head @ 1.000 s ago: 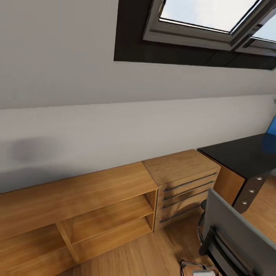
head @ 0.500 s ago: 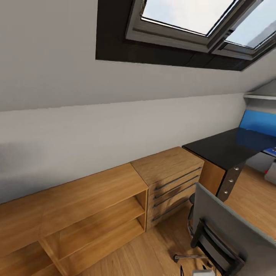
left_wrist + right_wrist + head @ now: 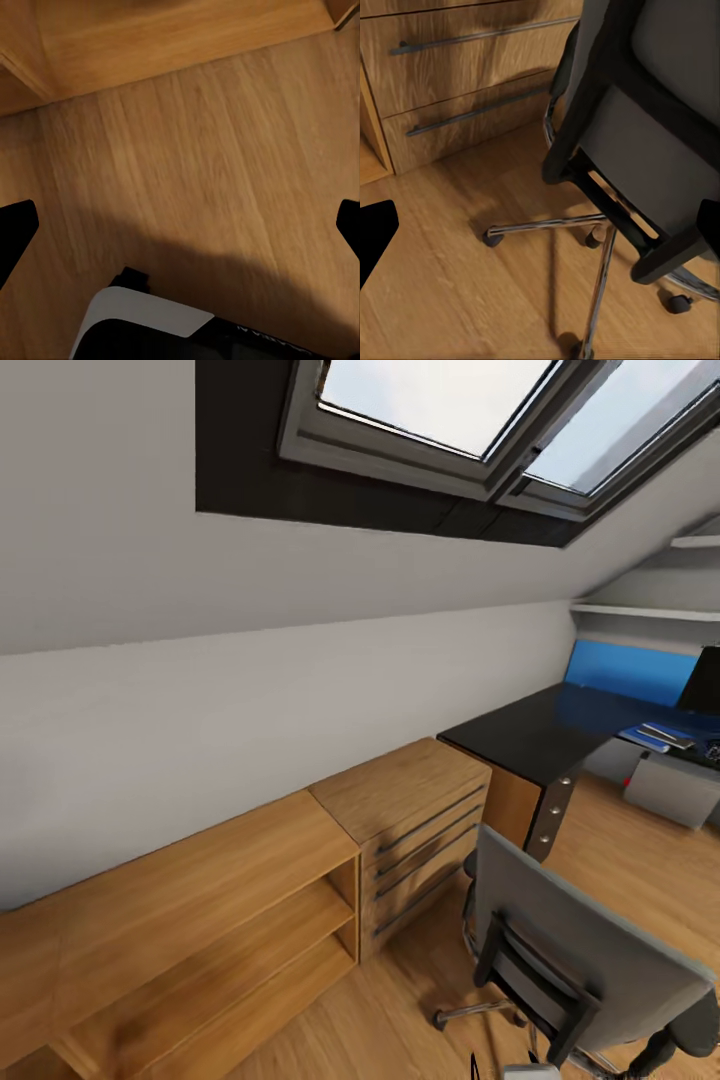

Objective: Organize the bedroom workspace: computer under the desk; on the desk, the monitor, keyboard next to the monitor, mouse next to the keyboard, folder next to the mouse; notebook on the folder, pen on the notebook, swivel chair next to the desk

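Head view: swivel chair (image 3: pixel 575 950) at near right, back turned; tabletop (image 3: pixel 545 732) far right, with monitor (image 3: pixel 704 680) at its far end. Left claw (image 3: pixel 180 225) and right claw (image 3: pixel 540 225) spread, empty. Approach step, seemingly; next, rounding the chair to its seat.

Sloped grey wall (image 3: pixel 250 690), skylights (image 3: pixel 450 400) (bright), low wood cabinet (image 3: pixel 230 900), plank floor (image 3: pixel 640 860)
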Robot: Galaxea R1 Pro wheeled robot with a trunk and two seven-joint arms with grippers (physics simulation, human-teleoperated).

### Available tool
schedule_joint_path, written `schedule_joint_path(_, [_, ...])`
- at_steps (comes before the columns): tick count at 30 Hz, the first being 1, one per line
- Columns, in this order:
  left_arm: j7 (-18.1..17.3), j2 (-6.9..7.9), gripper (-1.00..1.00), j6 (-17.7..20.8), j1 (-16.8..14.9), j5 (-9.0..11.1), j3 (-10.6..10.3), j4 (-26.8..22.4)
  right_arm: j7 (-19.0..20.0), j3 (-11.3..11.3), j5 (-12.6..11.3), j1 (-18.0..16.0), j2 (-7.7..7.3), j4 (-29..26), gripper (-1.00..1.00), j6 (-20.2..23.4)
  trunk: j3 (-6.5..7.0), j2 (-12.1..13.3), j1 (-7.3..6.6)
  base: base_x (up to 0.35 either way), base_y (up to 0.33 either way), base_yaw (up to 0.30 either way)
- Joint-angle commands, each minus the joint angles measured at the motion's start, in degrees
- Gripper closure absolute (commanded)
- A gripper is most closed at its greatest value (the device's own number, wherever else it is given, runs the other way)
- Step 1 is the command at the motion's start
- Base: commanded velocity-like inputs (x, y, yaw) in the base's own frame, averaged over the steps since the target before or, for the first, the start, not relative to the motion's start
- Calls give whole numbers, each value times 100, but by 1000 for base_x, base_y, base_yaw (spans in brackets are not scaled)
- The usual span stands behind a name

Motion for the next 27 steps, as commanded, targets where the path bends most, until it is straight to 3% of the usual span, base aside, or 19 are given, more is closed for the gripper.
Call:
schedule_joint_path(1, [33,2,-100,-20,-3,27,-34,-1,-52,48,-4,-5,2,1,-100,2,-10,-8,2,68,284,-292])
schedule_joint_path(16, [33,-41,-100,-26,-3,21,-34,6,-52,57,-4,-5,1,1,-100,-3,-10,-8,2,86,281,-292])
schedule_joint_path(27, [33,-62,-100,-27,-3,20,-43,77,-52,57,-1,-5,1,1,-100,-3,-10,-8,2,9,22,-292])
